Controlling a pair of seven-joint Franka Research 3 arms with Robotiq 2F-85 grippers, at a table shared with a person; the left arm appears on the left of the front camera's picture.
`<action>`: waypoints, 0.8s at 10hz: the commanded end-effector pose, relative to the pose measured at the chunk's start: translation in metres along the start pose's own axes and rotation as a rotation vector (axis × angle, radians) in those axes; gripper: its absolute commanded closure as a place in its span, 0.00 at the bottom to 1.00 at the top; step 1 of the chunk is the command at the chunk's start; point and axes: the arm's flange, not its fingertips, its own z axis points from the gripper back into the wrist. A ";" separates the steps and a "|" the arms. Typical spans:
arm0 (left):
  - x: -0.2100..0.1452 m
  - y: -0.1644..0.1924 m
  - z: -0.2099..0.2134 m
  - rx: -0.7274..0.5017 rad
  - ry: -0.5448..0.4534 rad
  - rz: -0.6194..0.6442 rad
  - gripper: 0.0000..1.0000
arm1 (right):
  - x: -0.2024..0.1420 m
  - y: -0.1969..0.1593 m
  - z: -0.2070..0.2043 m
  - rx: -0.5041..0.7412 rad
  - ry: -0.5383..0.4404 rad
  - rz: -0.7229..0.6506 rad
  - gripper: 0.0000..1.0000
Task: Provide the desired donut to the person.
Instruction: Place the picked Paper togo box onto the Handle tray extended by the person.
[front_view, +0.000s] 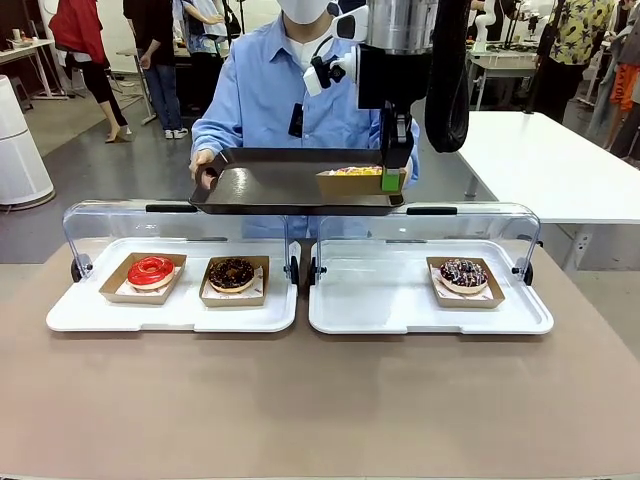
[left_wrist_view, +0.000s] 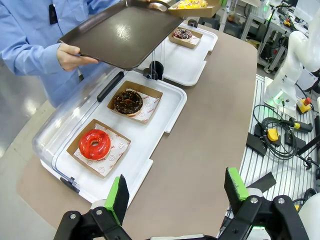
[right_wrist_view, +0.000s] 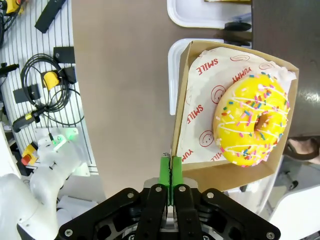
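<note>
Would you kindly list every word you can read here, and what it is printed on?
"SMILE": red, on the paper liner under the yellow donut.
"YUMMY": red, same liner.
Red print on the liner under the red donut and on the one under the chocolate donut: too small to read.

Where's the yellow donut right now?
Front view, right of centre: yellow donut in its cardboard box, pinched by the right gripper over the person's dark tray.
</note>
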 end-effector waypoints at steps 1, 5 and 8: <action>0.000 -0.001 0.000 0.000 0.000 -0.001 0.00 | -0.002 0.005 -0.001 -0.001 0.004 -0.004 1.00; 0.000 -0.001 0.000 0.000 0.000 -0.001 0.00 | -0.002 0.005 -0.001 -0.001 0.004 -0.004 1.00; 0.000 -0.001 0.000 0.000 0.000 -0.001 0.00 | 0.016 0.007 0.046 -0.129 0.006 0.086 0.99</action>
